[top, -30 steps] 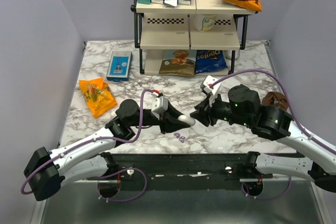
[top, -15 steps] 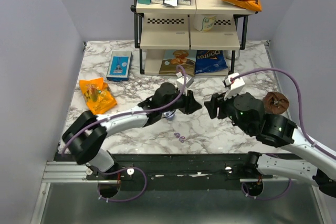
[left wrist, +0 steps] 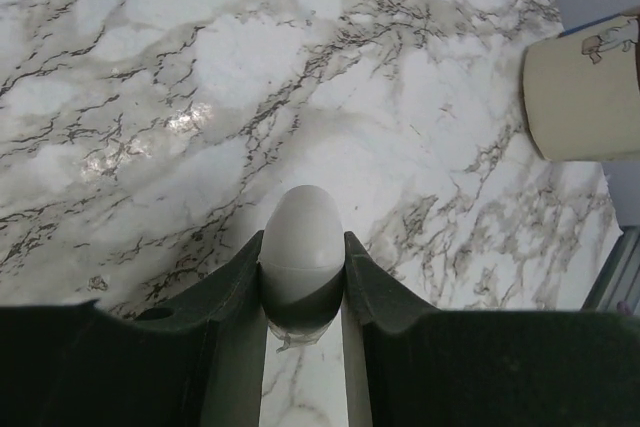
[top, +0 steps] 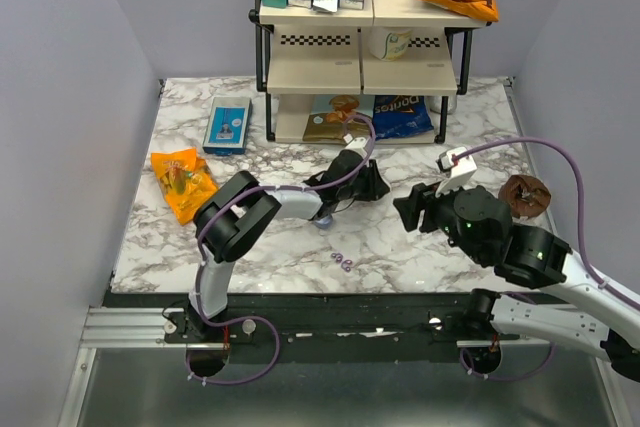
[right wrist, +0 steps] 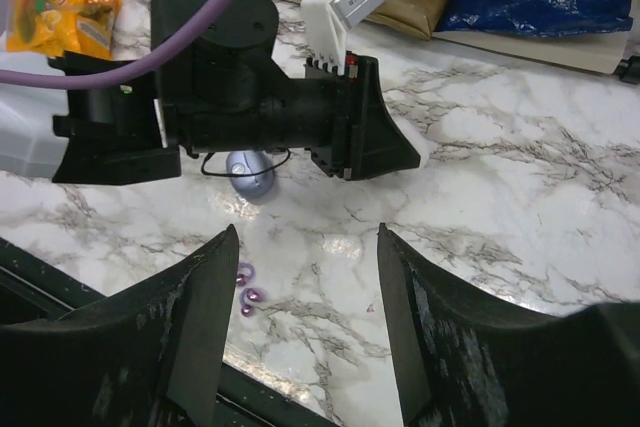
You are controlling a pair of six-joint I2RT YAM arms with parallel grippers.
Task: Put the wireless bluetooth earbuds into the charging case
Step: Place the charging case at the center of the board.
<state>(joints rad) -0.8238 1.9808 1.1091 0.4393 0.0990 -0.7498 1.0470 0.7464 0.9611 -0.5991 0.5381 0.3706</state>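
A marble surface (top: 450,127) fills the room's white-walled bay, with a snack-laden shelf rack (top: 360,72) at its 12 o'clock edge. A second ago the two arms met nose to nose high over the near middle. Now they have parted. The left arm has swung its forearm out across the middle toward 1 o'clock, and the left pincer (left wrist: 302,257) is clamped on a white oval case (left wrist: 301,237), held clear above the marble. The right arm has drawn back toward 3 o'clock. The right pincer (right wrist: 307,237) has spread apart and holds nothing.

The charging case (right wrist: 249,172), the small lavender one, sits on the surface under the left arm, near the middle. I can't tell from here whether its lid is up. The wireless bluetooth earbuds (right wrist: 252,295) lie loose at its 5 o'clock, close to the front edge and touched by neither arm.

To my eye, the white pebble is being carried out of the way. That leaves the right pincer free and open, facing the buds and the lavender case. No bud has gone in yet.
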